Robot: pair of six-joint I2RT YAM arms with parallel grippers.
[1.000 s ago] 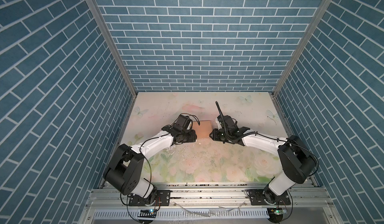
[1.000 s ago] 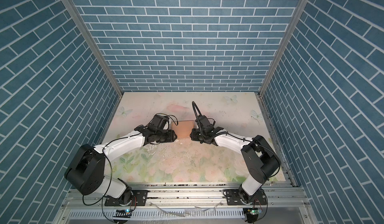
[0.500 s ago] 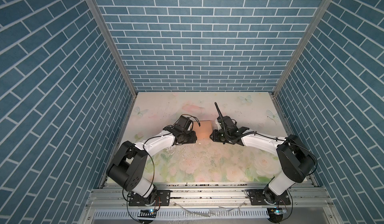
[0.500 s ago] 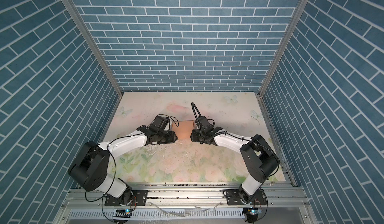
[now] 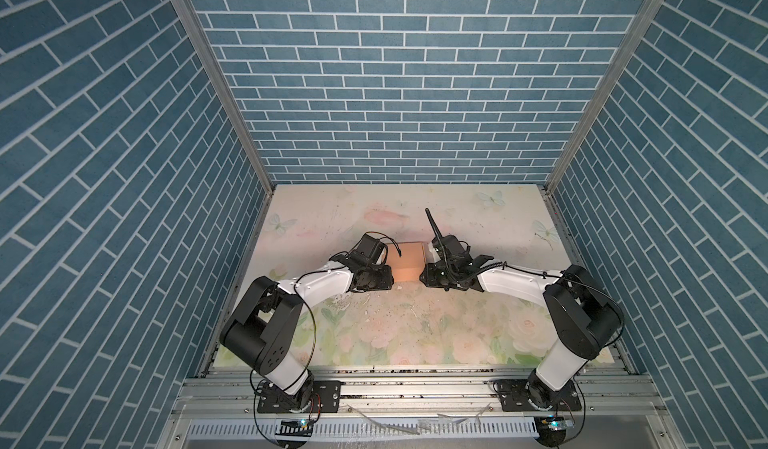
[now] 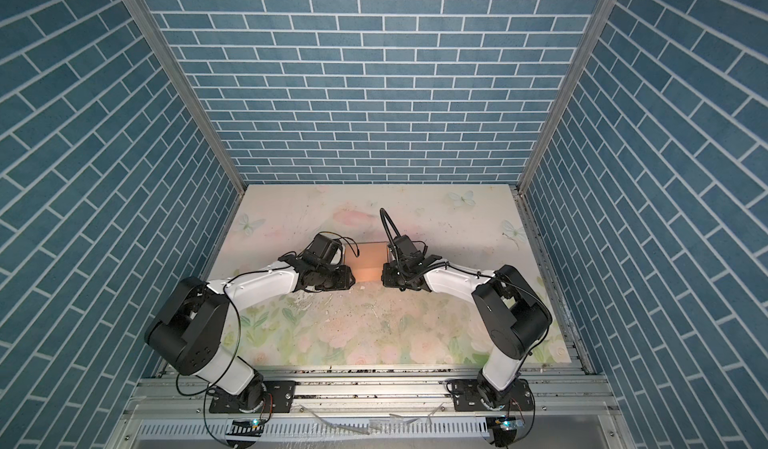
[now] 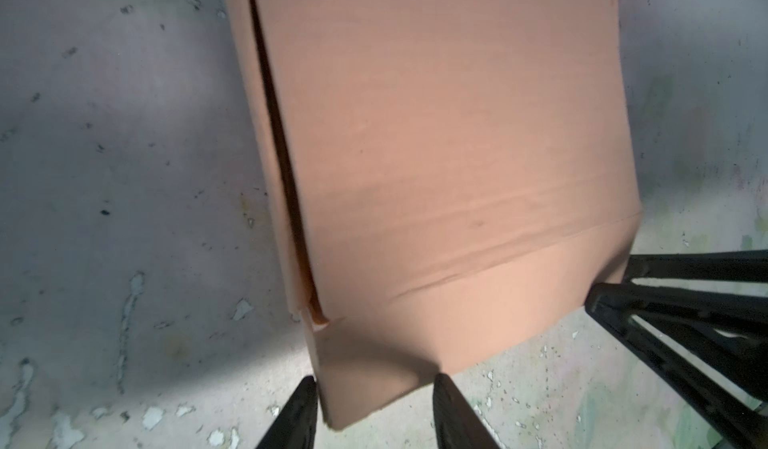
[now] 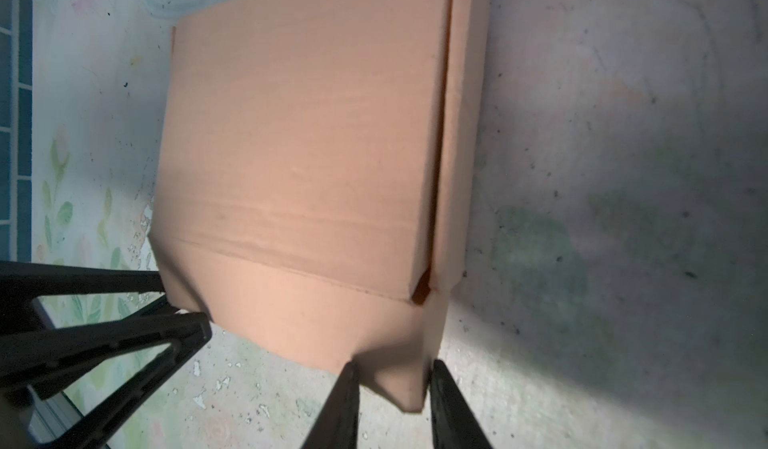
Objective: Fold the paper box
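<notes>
where: paper box (image 5: 409,260) lies flat on the floral mat (image 5: 415,343), mid-table, between the two wrists in both top views. Lid panel is down, so it reads as a closed flat box.
left jaws: left gripper (image 7: 375,380) pinches the box's near left corner, one finger on each side of the end wall. The card dents between them.
right jaws: right gripper (image 8: 394,366) pinches the near right corner the same way, with a narrower bite. That corner is squeezed to a point.
cross-check: each wrist view shows the other gripper's fingers at the opposite near corner, touching the card.
seams: a dark slit shows between lid panel and side wall on each gripper's own side, with a small gap at the corner. Tuck is not fully seated, my read.
just changed: both grippers sank a little over the last second. Box keeps the same spot and heading, and both pinches look the same width. Both arms shift, their elbows and upper links creeping slightly inward in the top views.
meaning: a slow downward fold stroke, not a static hold. Probably pressing the near corners to set the end-wall crease. Task looks late, main folds done.
next: judgement only. Ease one side off and see if the wall stays down, or push a side seam shut.
risk: the card is thin and more squeeze may crumple the corners. Freeing both corners at once may let the lid spring.
clutter: white flecks (image 7: 153,417) on the mat beside the box, not in the way.
</notes>
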